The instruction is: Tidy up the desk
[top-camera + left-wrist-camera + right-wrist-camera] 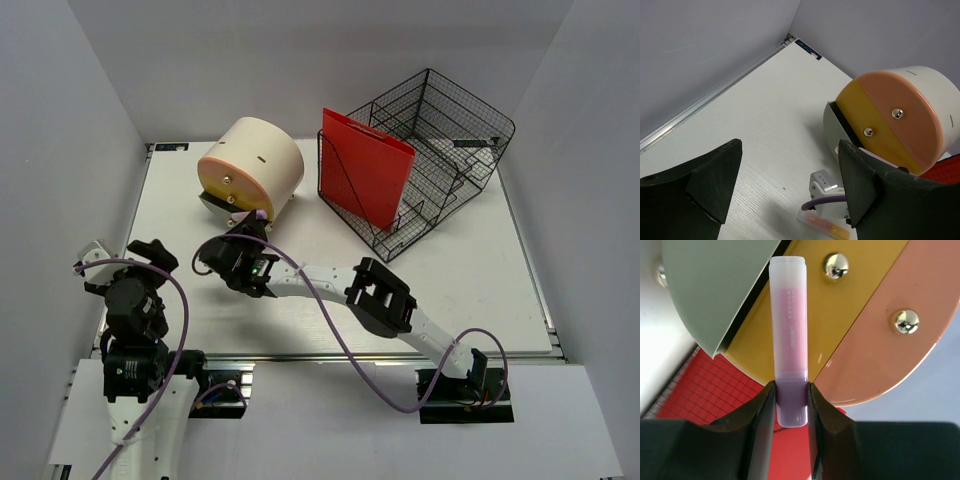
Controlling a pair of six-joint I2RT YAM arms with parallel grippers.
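Observation:
On the white desk [480, 280] a round cream organizer [255, 165] lies on its side, its pink, yellow and grey-green face toward the arms. It also shows in the left wrist view [900, 120] and the right wrist view [875, 315]. My right gripper [252, 220] [791, 405] is shut on a pink-purple highlighter [788, 330], held by its purple end, its clear cap close to the dark gap between the grey-green and yellow parts. My left gripper [120, 255] [790, 150] is open and empty near the desk's left edge.
An orange highlighter [826, 226] lies on the desk under the right wrist. A red file folder [365, 170] stands in a black wire mesh basket [450, 130] at the back right. Grey walls close in the left, back and right sides.

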